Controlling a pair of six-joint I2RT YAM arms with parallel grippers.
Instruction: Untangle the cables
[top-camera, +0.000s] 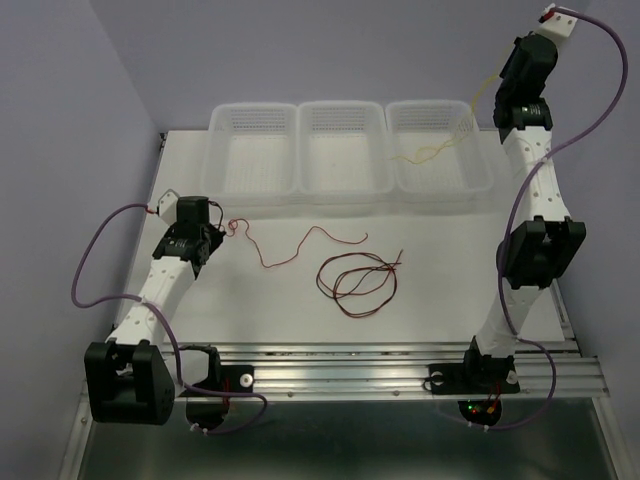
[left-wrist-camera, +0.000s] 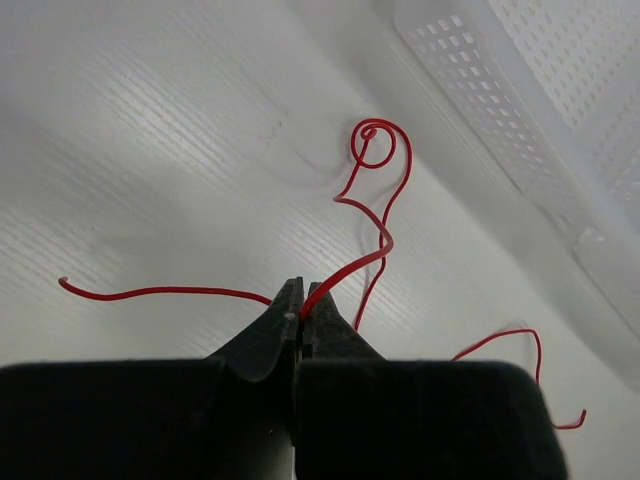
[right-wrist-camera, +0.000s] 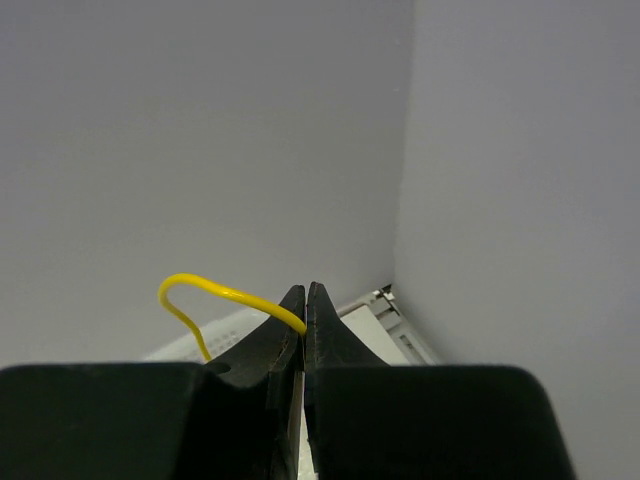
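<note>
While the left gripper pinches a red wire at nine o'clock on the table, the right gripper, raised at one o'clock, clamps a yellow wire that trails into the right basket. Looped wires lie at the centre.

The yellow cable vanishes behind the right pincer, its end apparently hidden.

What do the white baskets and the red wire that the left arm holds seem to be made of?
Baskets: likely plastic, translucent white, matte; thin perforated walls. Red wire: likely glossy plastic insulation over a metal core, unseen; it shines and holds tight curls.
</note>
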